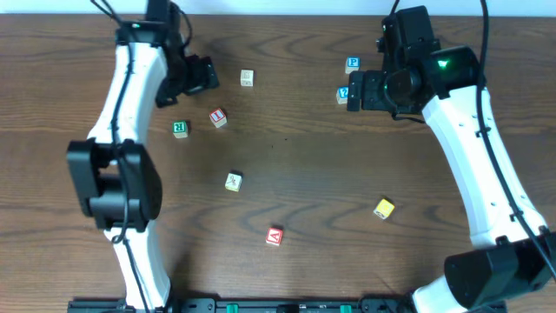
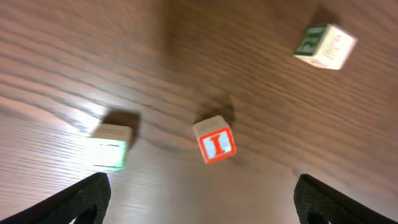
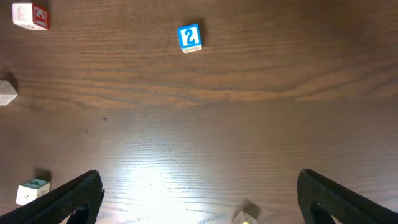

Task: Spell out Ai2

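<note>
A red block with letter A (image 1: 274, 236) lies near the front middle of the table. A red I block (image 1: 217, 117) lies left of centre and shows mid-frame in the left wrist view (image 2: 214, 142). A blue 2 block (image 1: 343, 95) lies at the back right and shows in the right wrist view (image 3: 189, 37). My left gripper (image 1: 198, 76) is open and empty, held above the table behind the I block (image 2: 202, 180). My right gripper (image 1: 354, 94) is open and empty, raised right beside the 2 block (image 3: 199, 174).
A green block (image 1: 180, 129) sits left of the I block. A cream block (image 1: 248, 78), a blue P block (image 1: 353, 63), a yellow-green block (image 1: 233, 181) and a yellow block (image 1: 384, 209) lie scattered on the wooden table (image 1: 313, 165).
</note>
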Available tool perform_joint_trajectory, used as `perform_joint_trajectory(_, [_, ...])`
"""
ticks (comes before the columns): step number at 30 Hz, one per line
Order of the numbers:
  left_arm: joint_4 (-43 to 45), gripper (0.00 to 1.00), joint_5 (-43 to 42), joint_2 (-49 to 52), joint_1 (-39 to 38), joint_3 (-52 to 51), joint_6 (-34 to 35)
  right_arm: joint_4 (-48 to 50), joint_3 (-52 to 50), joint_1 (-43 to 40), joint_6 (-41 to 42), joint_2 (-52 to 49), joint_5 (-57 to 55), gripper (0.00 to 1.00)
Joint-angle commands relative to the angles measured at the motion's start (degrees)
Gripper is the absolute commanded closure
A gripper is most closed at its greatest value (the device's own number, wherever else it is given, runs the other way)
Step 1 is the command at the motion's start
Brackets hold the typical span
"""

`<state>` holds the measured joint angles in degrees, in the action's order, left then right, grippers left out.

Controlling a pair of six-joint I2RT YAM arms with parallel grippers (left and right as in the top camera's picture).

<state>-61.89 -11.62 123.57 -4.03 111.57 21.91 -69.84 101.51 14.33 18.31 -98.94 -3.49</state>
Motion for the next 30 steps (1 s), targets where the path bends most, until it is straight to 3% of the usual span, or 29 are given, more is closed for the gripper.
perform_joint_trajectory(1, [-0.87,0.05,3.85,2.21,-2.25,0.94,12.76,-0.81,0.04,-0.04,2.01,0.35,-1.27,0.01])
perform_joint_trajectory(10, [-0.04,0.05,12.07,4.13,-8.7,0.94,29.11,-1.7,-2.51,-0.04,2.01,0.35,-1.25,0.01])
perform_joint_trajectory(30, [0.79,0.04,12.85,9.22,-9.38,0.92,34.27,0.9,-11.43,0.0,2.01,0.35,-0.59,0.01])
